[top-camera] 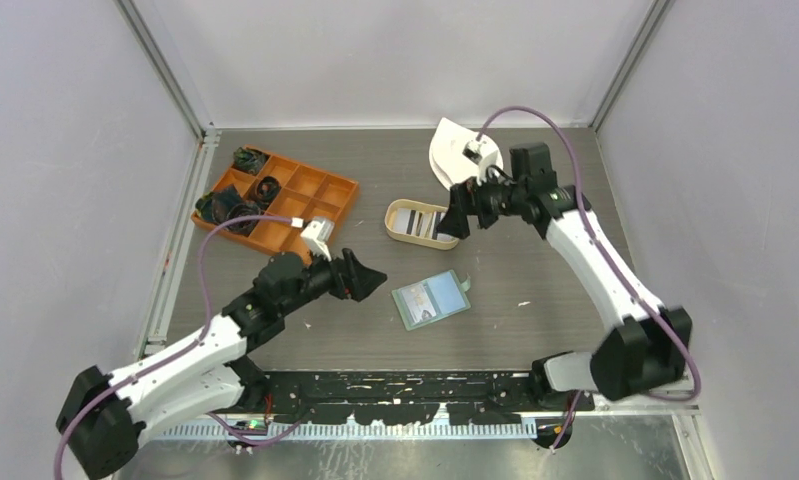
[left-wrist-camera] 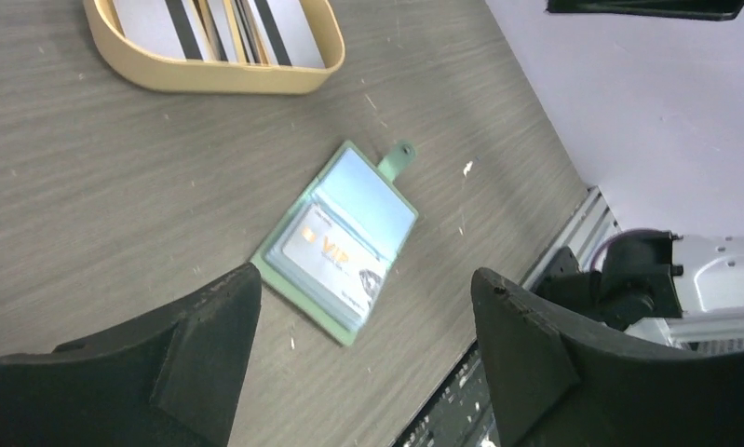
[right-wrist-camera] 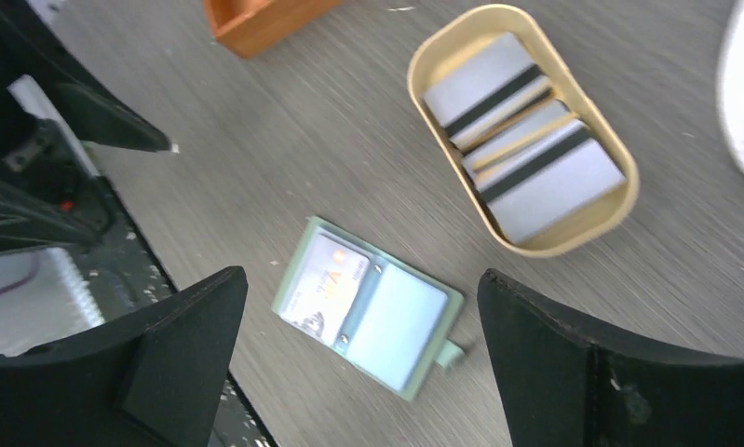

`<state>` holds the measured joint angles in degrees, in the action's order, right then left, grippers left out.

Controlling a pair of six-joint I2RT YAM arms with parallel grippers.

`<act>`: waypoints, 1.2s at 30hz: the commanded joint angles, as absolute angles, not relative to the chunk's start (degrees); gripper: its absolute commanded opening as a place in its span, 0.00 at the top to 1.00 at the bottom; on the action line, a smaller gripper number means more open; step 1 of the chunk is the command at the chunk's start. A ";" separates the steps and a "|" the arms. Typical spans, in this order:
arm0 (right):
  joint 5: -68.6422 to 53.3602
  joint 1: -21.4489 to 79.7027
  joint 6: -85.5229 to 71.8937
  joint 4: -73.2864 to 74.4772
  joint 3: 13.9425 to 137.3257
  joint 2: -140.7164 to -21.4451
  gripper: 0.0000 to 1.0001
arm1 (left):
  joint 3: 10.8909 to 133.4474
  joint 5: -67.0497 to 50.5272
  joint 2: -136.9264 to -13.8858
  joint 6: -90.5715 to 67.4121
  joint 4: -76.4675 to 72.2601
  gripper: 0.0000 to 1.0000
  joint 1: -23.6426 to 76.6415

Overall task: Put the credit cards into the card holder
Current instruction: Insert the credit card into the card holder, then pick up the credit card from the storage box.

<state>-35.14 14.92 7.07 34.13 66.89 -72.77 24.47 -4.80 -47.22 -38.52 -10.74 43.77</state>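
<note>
The card holder (left-wrist-camera: 338, 240) is laid open; "VIP" is read on its pocketed card (left-wrist-camera: 329, 253). Further credit cards (right-wrist-camera: 526, 140) are contained in the tray (right-wrist-camera: 573, 244). The left gripper (left-wrist-camera: 363, 307) and right gripper (right-wrist-camera: 360, 289) are spread, empty.

Ref. enclosure: you work on a table (top-camera: 535, 330) w/ a matte grey wood-grain top, w/ a few white specks (top-camera: 523, 303) right of centre. Three plain pale walls close it in: back wall (top-camera: 395, 60), left wall (top-camera: 65, 200), right wall (top-camera: 735, 150). Alu. frame posts (top-camera: 165, 65) run up both rear corners; a matching rail (top-camera: 180, 250) lines the table's left edge. Near edge: black mounting plate (top-camera: 405, 385), then a ribbed metal strip (top-camera: 375, 430). Lighting is even and diffuse; shadows are soft.
</note>
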 commanded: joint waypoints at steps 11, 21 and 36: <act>-55.34 -1.10 -2.24 29.11 67.37 -87.74 0.12 | 50.62 -30.22 -83.65 -42.38 -22.87 0.27 33.09; -52.60 -1.76 -0.52 32.87 69.74 -91.21 0.14 | 67.94 -27.19 -104.16 -43.12 -12.52 0.34 32.22; -54.06 -1.76 3.75 40.33 73.93 -96.62 0.15 | 86.46 -28.51 -121.78 -43.18 -0.93 0.52 33.21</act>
